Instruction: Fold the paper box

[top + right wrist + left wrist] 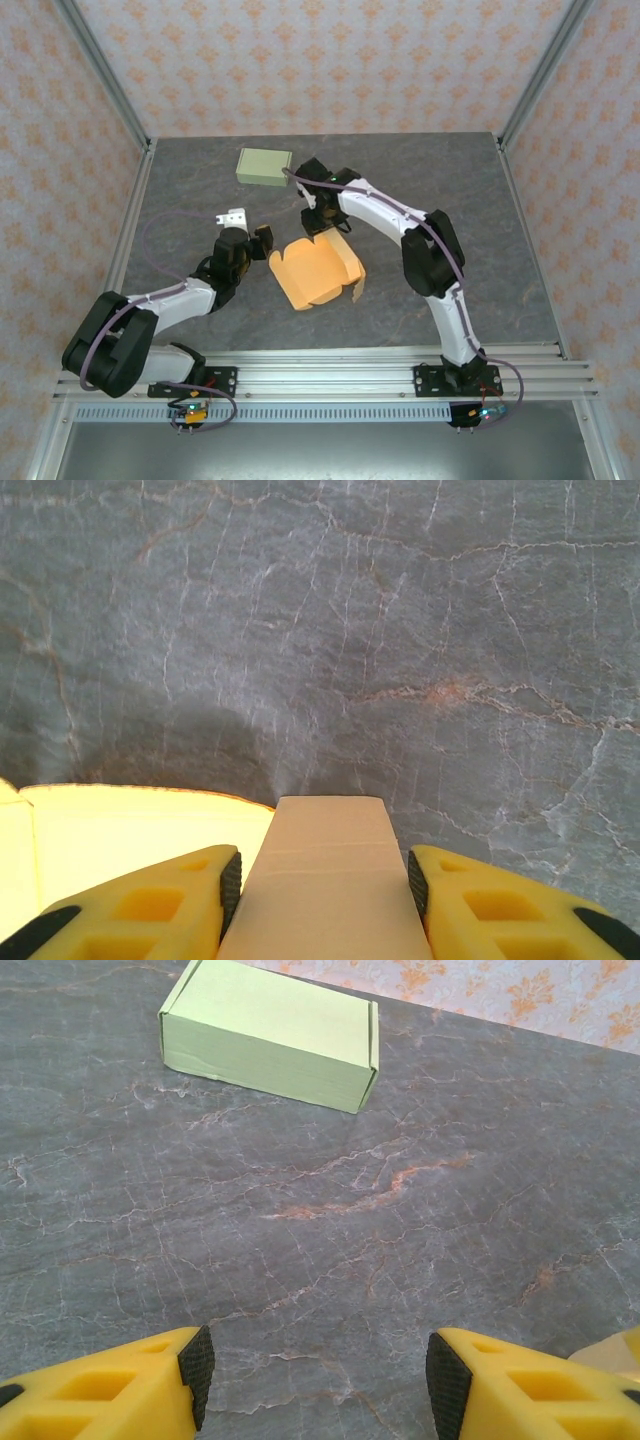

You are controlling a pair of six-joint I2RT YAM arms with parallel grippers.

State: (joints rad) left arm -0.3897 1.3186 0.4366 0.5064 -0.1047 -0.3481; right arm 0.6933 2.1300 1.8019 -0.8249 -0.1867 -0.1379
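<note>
The right pincer has closed in on a flap of the orange box. The flap stands up between its two yellow fingers, and the black pads sit right against the flap's two sides. The rest of the box lies open and flat on the tabletop, below this pincer and back toward its arm.

The left pincer is about half open and holds nothing (only bare gray tabletop shows between its fingers). A pale corner of the box peeks in just beside its right finger, but whether they touch, I cannot tell. A closed green box sits well ahead of this pincer, a bit to the left.

From above, the right pincer is at the far edge of the orange box and the left pincer is just beside its left edge.
</note>
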